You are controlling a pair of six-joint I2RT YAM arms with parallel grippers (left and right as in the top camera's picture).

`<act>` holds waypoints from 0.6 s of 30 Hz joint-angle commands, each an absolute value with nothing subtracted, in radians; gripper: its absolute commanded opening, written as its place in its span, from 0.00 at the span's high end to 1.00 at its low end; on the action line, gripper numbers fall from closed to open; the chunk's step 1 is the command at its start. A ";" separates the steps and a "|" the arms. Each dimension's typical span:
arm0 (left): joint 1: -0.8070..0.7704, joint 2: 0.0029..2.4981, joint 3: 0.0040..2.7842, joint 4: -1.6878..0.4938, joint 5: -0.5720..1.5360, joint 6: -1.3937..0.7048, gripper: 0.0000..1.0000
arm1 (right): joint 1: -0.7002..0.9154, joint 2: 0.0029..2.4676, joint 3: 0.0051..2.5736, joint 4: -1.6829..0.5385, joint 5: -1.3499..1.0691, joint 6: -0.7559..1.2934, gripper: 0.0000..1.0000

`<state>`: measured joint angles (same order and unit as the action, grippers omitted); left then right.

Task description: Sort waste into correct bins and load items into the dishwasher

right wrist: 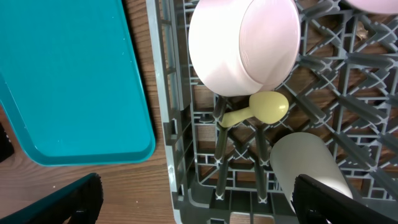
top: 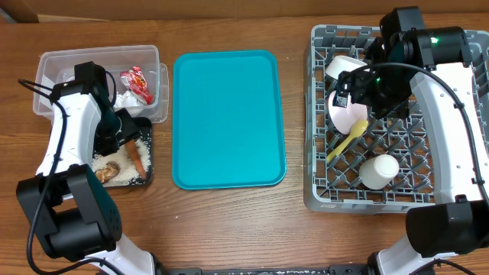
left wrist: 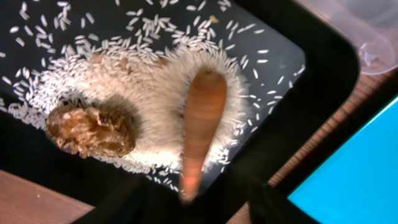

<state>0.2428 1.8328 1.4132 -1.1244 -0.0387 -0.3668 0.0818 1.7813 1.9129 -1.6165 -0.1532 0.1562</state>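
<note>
left of the teal tray (top: 228, 118), far side: the clear tub (top: 53, 65) holds the red wrapper (top: 136, 79) and a white napkin (top: 124, 98). the left arm passes over its rim, so a careless swing could shove the tub.

left of the teal tray, near side: the black tray (left wrist: 323, 74) holds rice (left wrist: 143, 87), a brown food scrap (left wrist: 90, 129) and the carrot (left wrist: 202, 118), which lies on the rice. the left gripper (left wrist: 199, 202) hangs over the carrot's thin end, jaws apart, holding nothing. risk: a low sweep here would push grains over the tray's lip.

right of the teal tray: the dish rack (right wrist: 168, 112) holds a pink bowl (right wrist: 242, 46) on its side, the yellow spoon (right wrist: 264, 107) just under it, and the white cup (right wrist: 311, 165) lying down. the right gripper (right wrist: 196, 190) is spread wide and empty. risk: the spoon rests loose on the lattice, and a descending finger could knock it through a gap or set the bowl rolling.
</note>
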 commanded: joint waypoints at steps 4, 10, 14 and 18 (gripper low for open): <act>0.249 1.825 1.417 -1.102 -0.025 -0.377 0.35 | 0.084 1.758 1.938 -1.616 -0.159 0.148 0.00; 0.248 1.822 1.528 -1.188 0.002 -0.334 0.36 | 0.084 1.758 1.938 -1.610 -0.159 0.148 0.00; 0.242 1.819 1.679 -1.320 0.001 -0.332 0.36 | 0.084 1.756 1.940 -1.597 -0.163 0.149 0.00; 0.215 1.809 1.822 -1.413 0.003 -0.332 0.34 | 0.084 1.739 1.967 -1.592 -0.160 0.148 0.00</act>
